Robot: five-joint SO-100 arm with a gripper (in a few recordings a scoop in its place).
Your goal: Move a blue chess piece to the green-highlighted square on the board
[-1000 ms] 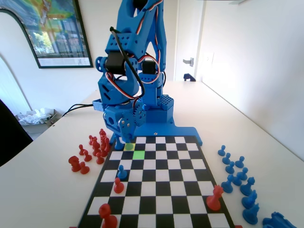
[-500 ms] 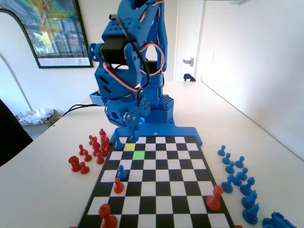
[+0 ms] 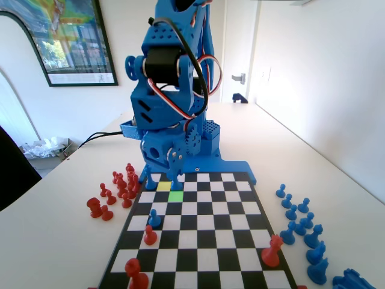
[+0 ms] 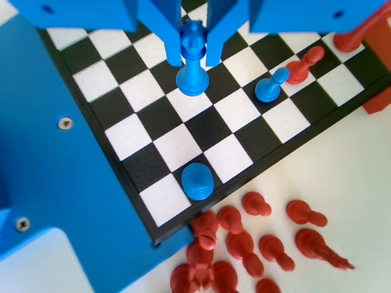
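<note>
In the wrist view my gripper (image 4: 194, 60) is shut on the slim blue chess piece (image 4: 193, 70). Its narrow top sits between the two jaws and its round base hangs over the board (image 4: 153, 141). In the fixed view the gripper (image 3: 174, 179) is low at the far end of the board (image 3: 204, 242), just behind the green-highlighted square (image 3: 175, 196). The yellow-lit square (image 3: 163, 186) lies one row further back and to the left. The held piece is hard to pick out against the arm in this view.
A tall blue piece (image 4: 197, 181) stands near the board's corner. A blue pawn (image 3: 154, 218) and a red pawn (image 3: 150, 235) stand on the left files. Loose red pieces (image 3: 120, 186) lie left of the board, blue ones (image 3: 301, 226) right.
The arm moved from the yellow square a little to the right in the fixed view and is now low behind the green square.
</note>
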